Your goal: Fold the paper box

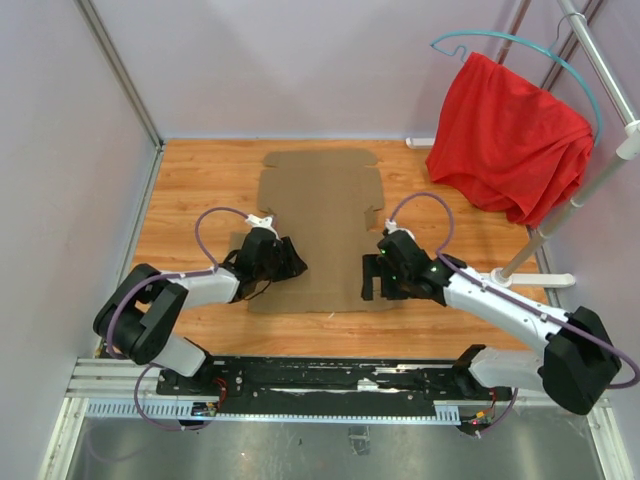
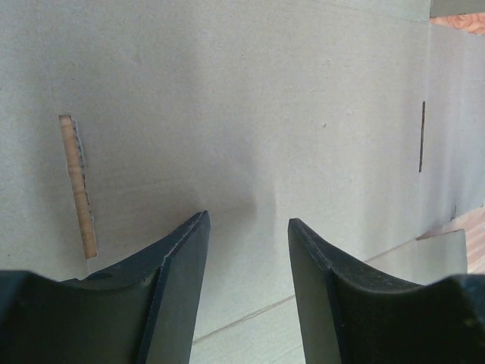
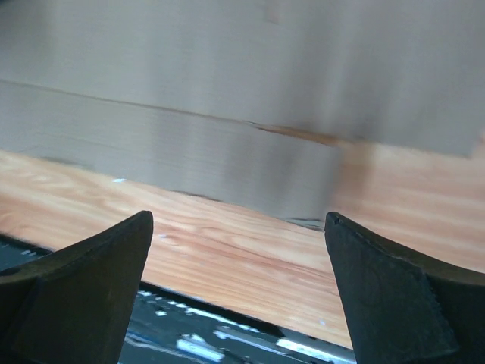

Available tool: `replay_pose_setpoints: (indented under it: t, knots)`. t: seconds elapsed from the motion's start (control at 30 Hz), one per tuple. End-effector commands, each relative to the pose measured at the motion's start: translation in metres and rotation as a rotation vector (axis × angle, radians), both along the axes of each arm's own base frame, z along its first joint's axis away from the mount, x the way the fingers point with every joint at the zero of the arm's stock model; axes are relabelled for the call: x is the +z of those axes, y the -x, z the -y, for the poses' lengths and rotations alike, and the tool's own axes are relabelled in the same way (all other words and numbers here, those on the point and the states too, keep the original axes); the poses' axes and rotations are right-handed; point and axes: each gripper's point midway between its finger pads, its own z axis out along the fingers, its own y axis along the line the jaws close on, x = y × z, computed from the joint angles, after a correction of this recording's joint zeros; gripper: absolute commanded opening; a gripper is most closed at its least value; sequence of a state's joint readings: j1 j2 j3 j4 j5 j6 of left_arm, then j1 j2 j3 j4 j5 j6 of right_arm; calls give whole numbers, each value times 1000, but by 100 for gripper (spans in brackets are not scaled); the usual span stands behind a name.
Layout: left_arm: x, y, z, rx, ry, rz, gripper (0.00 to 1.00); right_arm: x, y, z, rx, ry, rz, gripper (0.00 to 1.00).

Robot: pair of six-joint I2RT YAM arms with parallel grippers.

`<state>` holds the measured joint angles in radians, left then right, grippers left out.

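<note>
The paper box (image 1: 322,215) is a flat brown die-cut cardboard sheet lying on the wooden table (image 1: 200,170). My left gripper (image 1: 293,262) hovers over its near left part, open and empty; the left wrist view shows cardboard (image 2: 250,114) with a slot (image 2: 78,186) under the spread fingers (image 2: 178,265). My right gripper (image 1: 372,280) is over the sheet's near right edge, open wide and empty; the right wrist view shows the sheet's edge (image 3: 227,114) and bare wood (image 3: 242,258) between its fingers (image 3: 379,280).
A red cloth (image 1: 510,135) hangs on a teal hanger (image 1: 520,45) from a white rack (image 1: 600,120) at the back right. Grey walls (image 1: 60,150) enclose the table. A black rail (image 1: 330,375) runs along the near edge.
</note>
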<state>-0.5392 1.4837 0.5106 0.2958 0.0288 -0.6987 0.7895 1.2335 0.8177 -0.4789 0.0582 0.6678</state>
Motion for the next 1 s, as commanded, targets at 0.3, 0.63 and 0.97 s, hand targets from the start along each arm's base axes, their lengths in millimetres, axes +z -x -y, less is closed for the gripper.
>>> replay_pose_setpoints:
  t: [0.3,0.63,0.97]
  knots:
    - [-33,36,-25,-3,-132,-147,53,-59,28,41,-126,45,-172,91]
    - [-36,37,-25,-4,-133,-153,53,-68,14,18,-80,3,-187,66]
    - [-24,35,-32,6,-167,-137,55,-61,4,36,-130,115,-143,14]
